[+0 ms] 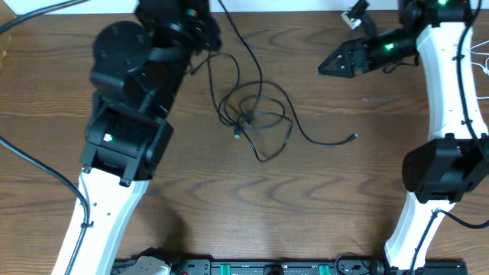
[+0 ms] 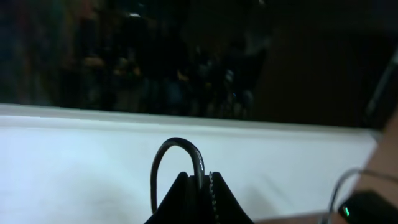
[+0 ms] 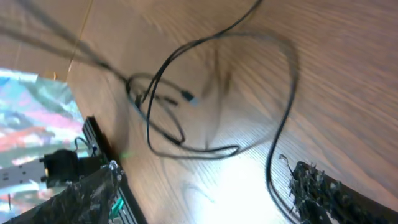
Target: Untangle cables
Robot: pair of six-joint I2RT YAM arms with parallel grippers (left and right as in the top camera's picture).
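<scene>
A thin black cable [image 1: 256, 114] lies in a loose tangle of loops at the table's middle, with a small plug end [image 1: 353, 137] trailing to the right. One strand runs up to the table's far edge. My left gripper [image 1: 205, 40] is high above the table, left of the tangle. It is shut on a strand of the black cable, which arches above the fingertips in the left wrist view [image 2: 200, 180]. My right gripper [image 1: 327, 67] hovers right of the tangle, pointing left, open and empty. The right wrist view shows the tangle [image 3: 186, 106] ahead of it.
Thin white cords [image 1: 481, 55] lie at the right edge behind the right arm. A small white part [image 1: 355, 11] sits on the right gripper's mount. A black rail [image 1: 267, 267] runs along the front edge. The left arm's body covers the table's left part.
</scene>
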